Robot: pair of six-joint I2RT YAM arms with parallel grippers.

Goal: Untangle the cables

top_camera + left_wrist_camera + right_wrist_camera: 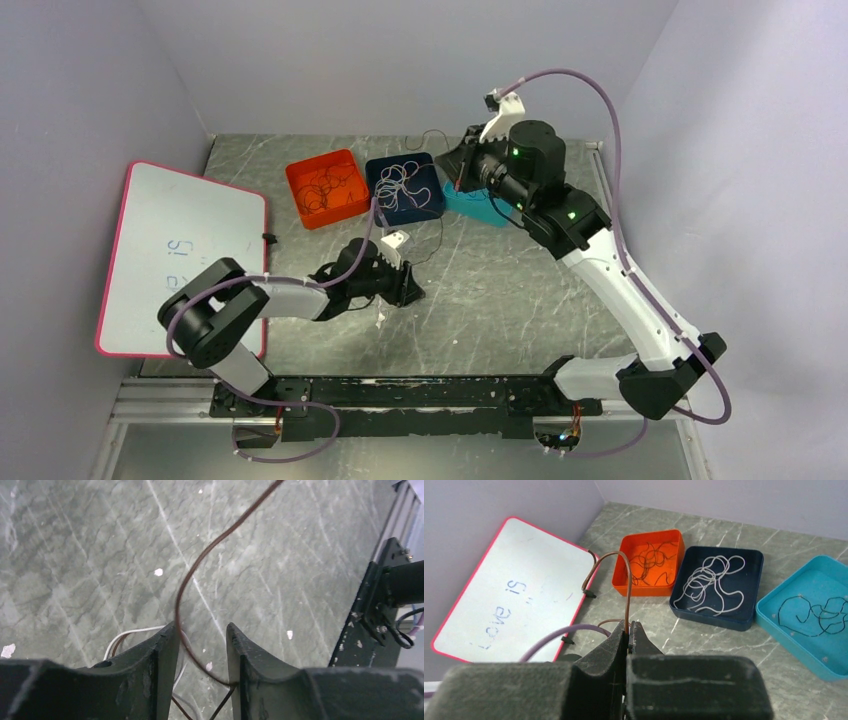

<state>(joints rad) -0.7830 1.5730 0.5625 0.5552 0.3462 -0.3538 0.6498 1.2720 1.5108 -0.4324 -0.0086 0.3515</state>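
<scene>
3 trays (pixel 713 621) holding cables (pixel 709 582), 1 whiteboard (pixel 509 587)

My desk (pixel 500 300) looks like grey-green stone, with thin white lines running across it like marble. A few little white specks (pixel 158 572) lie on it. Pale purple-grey walls stand on three sides: the back wall (pixel 400 60), the left wall (pixel 70 100) and the right wall (pixel 750 150). A white board (pixel 170 250) with a pink-red edge sits at the left side, by the left wall, with faint blue writing on it. A silver metal rail (pixel 160 400) runs along the near edge. The light is soft and even.
</scene>
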